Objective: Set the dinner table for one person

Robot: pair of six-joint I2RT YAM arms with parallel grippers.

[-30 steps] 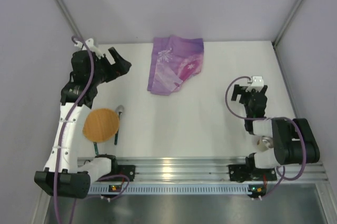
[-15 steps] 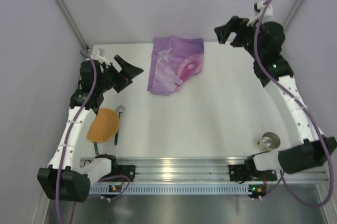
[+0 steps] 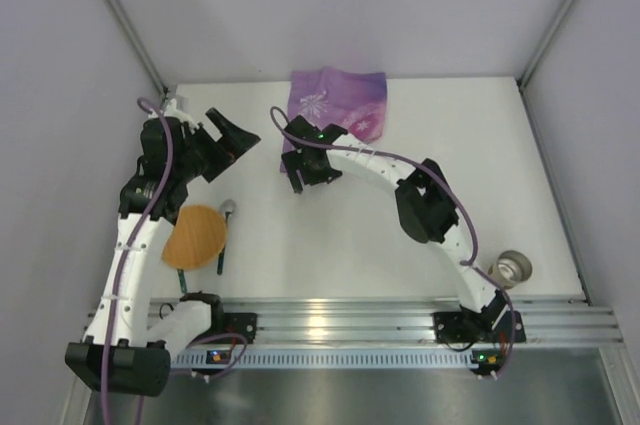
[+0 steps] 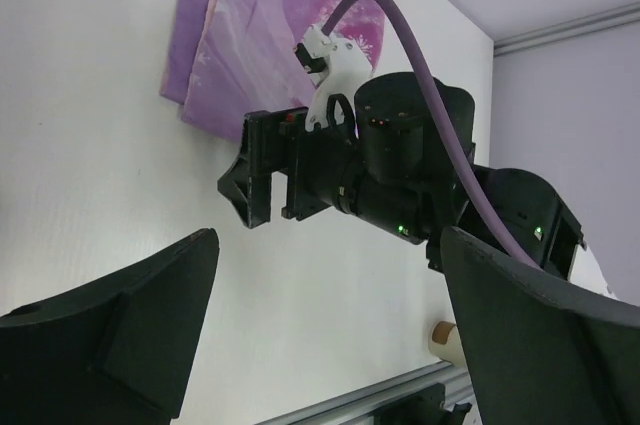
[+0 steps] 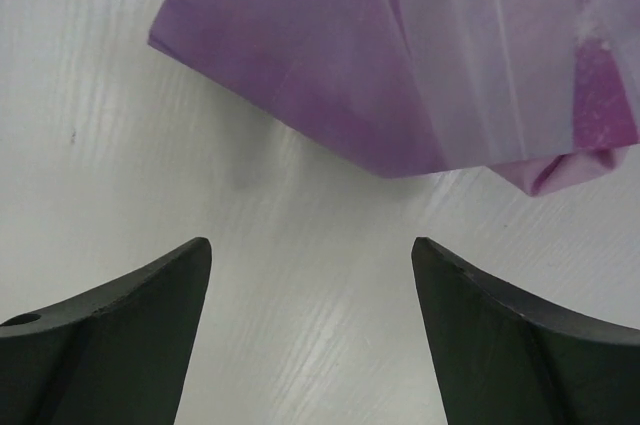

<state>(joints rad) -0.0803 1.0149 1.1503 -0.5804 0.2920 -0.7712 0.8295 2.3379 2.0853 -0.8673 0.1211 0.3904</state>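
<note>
Plainly, little is laid out yet. Left of the placemat (image 3: 335,115) and nearer the arms sits the plate (image 3: 195,237), with a utensil (image 3: 228,209) just beside its right edge. The left gripper (image 3: 240,135) hangs just left of the placemat, its jaws wide apart and empty. The worktop (image 3: 330,245) lies under the placemat and runs out past it on every side but the back. At the placemat's near left corner the right gripper (image 5: 310,325) points at the folded edge, jaws apart with nothing between them. Well to the right of the placemat, by the arms' rail, stands the cup (image 3: 515,267).

The likely trouble is the fold. The placemat lies crumpled in layers, so the jaws may catch only the top layer and drag the bundle instead of opening it, or scrape the worktop and miss the cloth. The two grippers are also close together at that corner, so a reach by either could knock the other.

The left arm covers part of the plate. I cannot tell whether the utensil is a spoon or a fork, and a second dark handle shows below the plate. The placemat's print shows despite the folds. Whether the right jaws touch the worktop cannot be told.
</note>
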